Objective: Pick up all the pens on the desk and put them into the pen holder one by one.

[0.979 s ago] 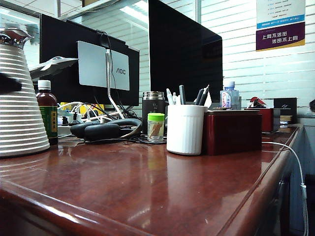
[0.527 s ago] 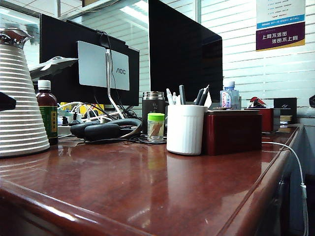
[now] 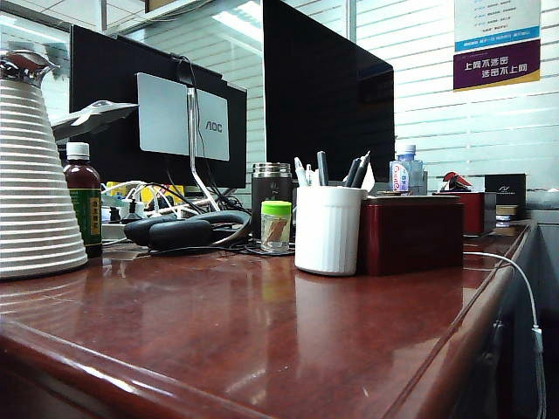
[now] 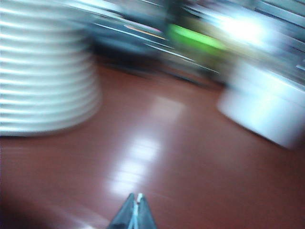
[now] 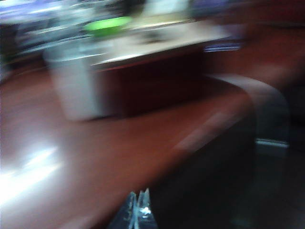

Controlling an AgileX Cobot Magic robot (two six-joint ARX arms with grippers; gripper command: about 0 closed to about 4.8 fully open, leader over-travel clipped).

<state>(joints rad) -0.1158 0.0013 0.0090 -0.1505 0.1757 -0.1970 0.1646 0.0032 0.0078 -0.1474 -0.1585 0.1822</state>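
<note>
I find both the left gripper (image 4: 135, 210) and right gripper (image 5: 138, 210) pressed together, empty, low over the tabletop (image 3: 262, 332); pens (image 3: 327, 168) stand upright in the pen holder (image 3: 327, 229), none lying loose.

left gripper (image 4: 135, 210): dark tapered fingers, pale glossy inner edges, tips met in a narrow point | right gripper (image 5: 137, 210): dark tapered fingers, translucent bluish-white tip pads, blurred | arms: unseen in exterior view
</note>
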